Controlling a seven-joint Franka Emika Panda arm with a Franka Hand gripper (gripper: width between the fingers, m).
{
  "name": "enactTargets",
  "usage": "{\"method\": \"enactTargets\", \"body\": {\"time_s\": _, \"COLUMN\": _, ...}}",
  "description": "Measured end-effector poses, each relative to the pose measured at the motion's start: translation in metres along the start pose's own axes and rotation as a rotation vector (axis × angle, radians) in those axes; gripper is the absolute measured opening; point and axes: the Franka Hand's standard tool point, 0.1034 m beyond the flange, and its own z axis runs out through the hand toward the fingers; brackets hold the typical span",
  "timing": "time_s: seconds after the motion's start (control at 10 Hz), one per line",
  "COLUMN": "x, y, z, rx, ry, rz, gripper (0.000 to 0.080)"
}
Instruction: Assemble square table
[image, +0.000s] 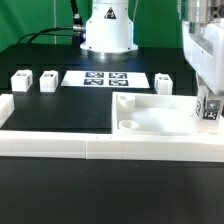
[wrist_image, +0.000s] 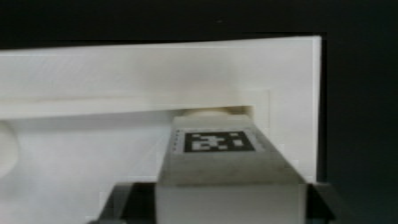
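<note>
One small white tagged leg block (wrist_image: 217, 142), clamped in the gripper (image: 208, 104), hangs at a corner of the white recessed square plastic slab (image: 150, 114); seating it probably wants it upright and centred.

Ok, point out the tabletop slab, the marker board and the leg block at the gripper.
tabletop slab (image: 160, 115): exterior view, its flat top face.
marker board (image: 105, 78): exterior view, its middle tags.
leg block (wrist_image: 217, 141): wrist view, its black-and-white tag.
</note>
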Motion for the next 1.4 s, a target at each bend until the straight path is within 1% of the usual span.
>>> {"method": "enactTargets", "body": {"time_s": 0.1, "x": 0.0003, "y": 0.0001, "z": -0.0001, "rx": 0.011, "ry": 0.0, "rz": 0.178, "gripper": 0.029}}
{"method": "enactTargets", "body": {"time_s": 0.2, "x": -0.001, "y": 0.0001, "z": -0.0007, "rx": 0.032, "ry": -0.003, "rz": 0.228, "gripper": 0.029}}
{"method": "enactTargets", "body": {"time_s": 0.3, "x": -0.0011, "y": 0.0002, "z": -0.001, "rx": 0.042, "ry": -0.016, "rz": 0.253, "gripper": 0.0291}}
{"method": "enactTargets", "body": {"time_s": 0.6, "x": 0.0013, "y": 0.0007, "z": -0.0008, "rx": 0.049, "ry": -0.016, "rz": 0.28, "gripper": 0.0293}}
{"method": "enactTargets", "body": {"time_s": 1.0, "x": 0.0014, "y": 0.0018, "z": -0.0004, "rx": 0.052, "ry": -0.002, "rz": 0.235, "gripper": 0.0299}}
{"method": "enactTargets", "body": {"time_s": 1.1, "x": 0.0014, "y": 0.0018, "z": -0.0003, "rx": 0.052, "ry": -0.002, "rz": 0.235, "gripper": 0.0513}}
{"method": "enactTargets", "body": {"time_s": 1.2, "x": 0.001, "y": 0.0017, "z": -0.0003, "rx": 0.053, "ry": 0.0, "rz": 0.174, "gripper": 0.0513}}
{"method": "enactTargets", "body": {"time_s": 1.3, "x": -0.0028, "y": 0.0027, "z": -0.0002, "rx": 0.048, "ry": 0.001, "rz": 0.038, "gripper": 0.062}}
{"method": "enactTargets", "body": {"time_s": 1.4, "x": -0.0078, "y": 0.0035, "z": -0.0021, "rx": 0.026, "ry": -0.004, "rz": -0.051, "gripper": 0.0641}}
